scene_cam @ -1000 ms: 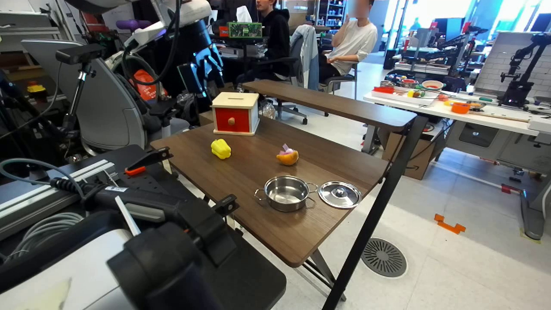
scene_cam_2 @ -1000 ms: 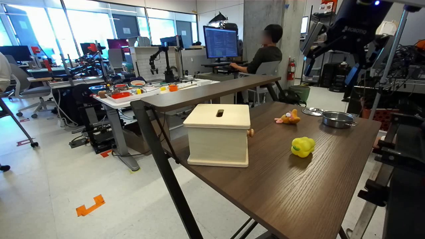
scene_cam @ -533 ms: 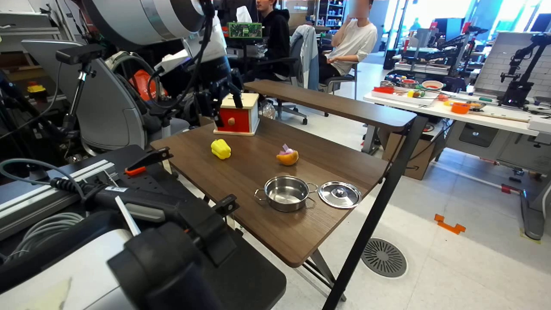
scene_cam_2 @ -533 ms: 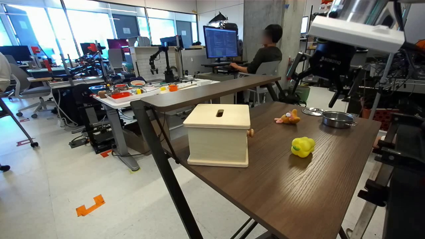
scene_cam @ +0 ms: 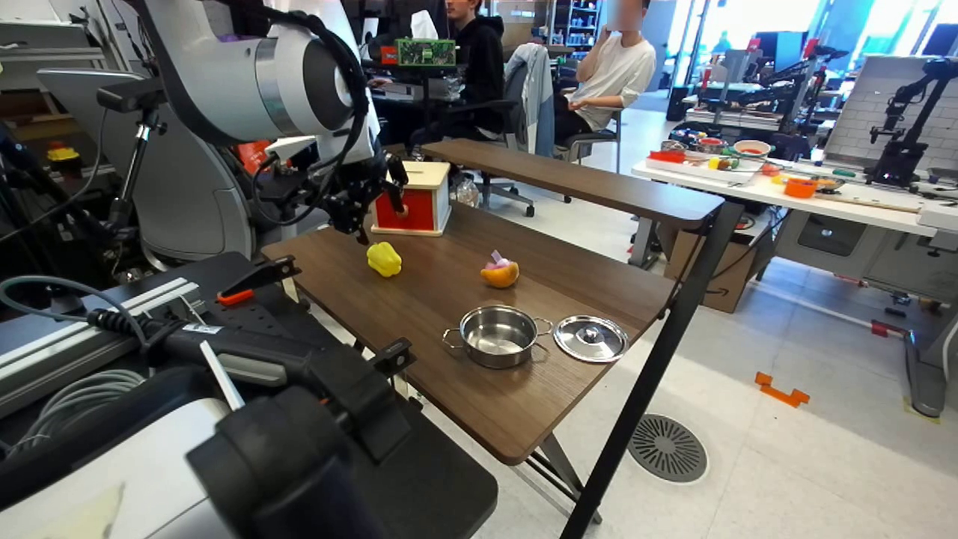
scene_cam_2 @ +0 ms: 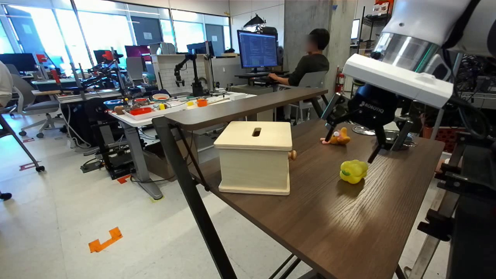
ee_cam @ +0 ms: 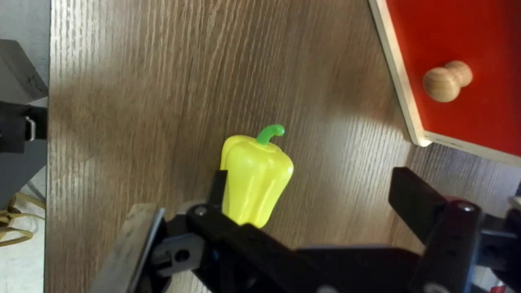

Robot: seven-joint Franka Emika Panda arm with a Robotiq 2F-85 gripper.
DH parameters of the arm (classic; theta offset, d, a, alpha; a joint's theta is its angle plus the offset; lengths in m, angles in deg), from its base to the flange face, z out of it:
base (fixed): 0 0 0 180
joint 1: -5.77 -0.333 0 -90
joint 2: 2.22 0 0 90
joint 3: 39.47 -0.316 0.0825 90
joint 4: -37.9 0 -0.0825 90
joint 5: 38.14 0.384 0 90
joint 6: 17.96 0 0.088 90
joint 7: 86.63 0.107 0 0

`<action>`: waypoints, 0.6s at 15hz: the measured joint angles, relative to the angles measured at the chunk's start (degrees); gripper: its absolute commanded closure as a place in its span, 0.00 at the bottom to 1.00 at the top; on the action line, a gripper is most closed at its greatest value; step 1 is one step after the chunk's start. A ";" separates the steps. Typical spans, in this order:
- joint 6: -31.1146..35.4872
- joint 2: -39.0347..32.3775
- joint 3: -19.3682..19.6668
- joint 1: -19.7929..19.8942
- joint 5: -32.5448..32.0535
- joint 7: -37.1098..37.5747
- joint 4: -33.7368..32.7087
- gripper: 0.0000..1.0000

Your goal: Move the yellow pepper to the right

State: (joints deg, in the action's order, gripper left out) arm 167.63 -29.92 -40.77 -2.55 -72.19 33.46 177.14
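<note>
Hand (ee_cam: 311, 173) spread wide, gripping nothing. Yellow pepper (ee_cam: 256, 179) sits on the tabletop (ee_cam: 163, 101), left of the gap's middle in wrist view, partly behind the left fingertip (ee_cam: 218, 187); gripping probably calls for a shift left first. There, its long axis runs near to far, stem (ee_cam: 270, 133) at far end. Pot (scene_cam: 499, 337) shows whole in an exterior view, absent from wrist view.

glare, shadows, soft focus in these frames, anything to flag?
In both exterior views, windows washed out; in an exterior view, soft shadow under the yellow pepper, bright sheen streaking the tabletop nearer the camera; in the wrist view, lower parts of the gripper look soft, pepper fairly crisp, pale reflection on the tabletop between pepper and box.
</note>
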 measured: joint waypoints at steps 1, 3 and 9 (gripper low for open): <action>0.86 -0.78 0.76 -0.95 0.23 0.70 -0.16 0.00; 2.10 -1.88 2.45 -2.81 0.74 1.65 -0.20 0.00; 3.30 -3.30 7.96 -8.70 2.34 3.31 0.06 0.13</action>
State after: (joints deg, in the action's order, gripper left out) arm 170.93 -33.21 -32.81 -11.25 -69.85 36.77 177.20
